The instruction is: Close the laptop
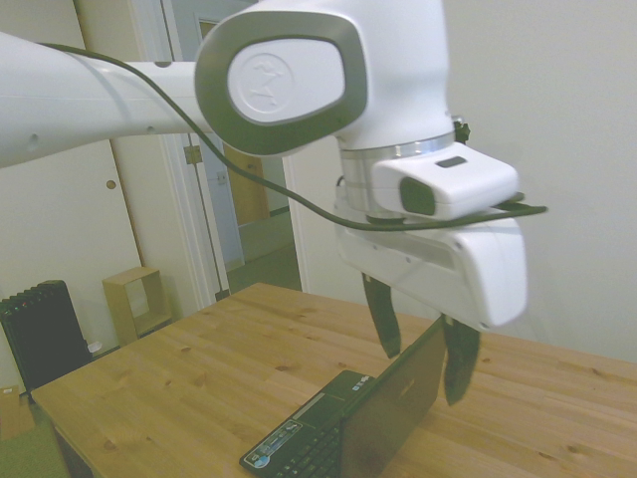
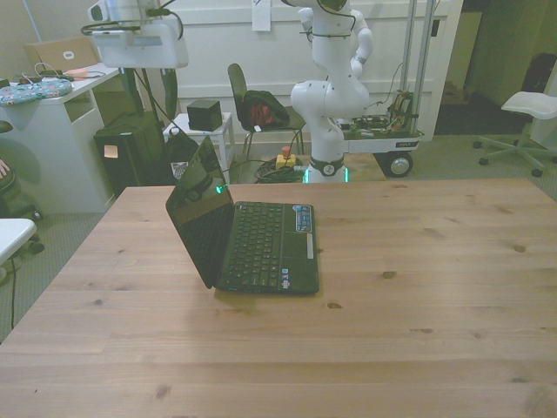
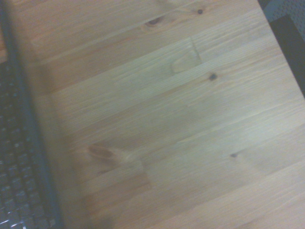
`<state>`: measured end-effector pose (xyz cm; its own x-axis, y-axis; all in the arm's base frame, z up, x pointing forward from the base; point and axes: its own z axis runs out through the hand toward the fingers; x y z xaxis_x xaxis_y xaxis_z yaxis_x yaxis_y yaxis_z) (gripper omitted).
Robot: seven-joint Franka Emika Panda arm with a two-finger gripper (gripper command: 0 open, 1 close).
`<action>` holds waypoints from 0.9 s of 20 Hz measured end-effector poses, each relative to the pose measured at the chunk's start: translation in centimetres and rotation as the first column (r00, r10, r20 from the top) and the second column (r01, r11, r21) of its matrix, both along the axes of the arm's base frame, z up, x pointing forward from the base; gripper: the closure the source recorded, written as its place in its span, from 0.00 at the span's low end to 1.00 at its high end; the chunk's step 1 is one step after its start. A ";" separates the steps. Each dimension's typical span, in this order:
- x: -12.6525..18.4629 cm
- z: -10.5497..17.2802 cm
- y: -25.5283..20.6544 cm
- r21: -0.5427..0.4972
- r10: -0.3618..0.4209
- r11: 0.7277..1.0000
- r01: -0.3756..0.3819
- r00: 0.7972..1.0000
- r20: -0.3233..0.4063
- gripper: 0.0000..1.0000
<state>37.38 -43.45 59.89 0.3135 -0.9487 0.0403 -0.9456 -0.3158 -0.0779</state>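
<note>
My tool hangs fingers apart above the laptop, left-centre on the surface, lid upright. Best: press the lid's top edge, follow its arc down slowly.

White arm reaches in horizontally, wrist bent straight down. Gripper points downward, dark fingers spread apart, one tip lower than other.
</note>
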 end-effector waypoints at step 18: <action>10.1 -7.6 2.3 0.062 0.138 0.989 -0.132 0.986 -0.098 1.00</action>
<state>47.43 -41.15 52.33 0.4384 -0.8974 -0.0497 -0.8986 -0.4388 -0.0048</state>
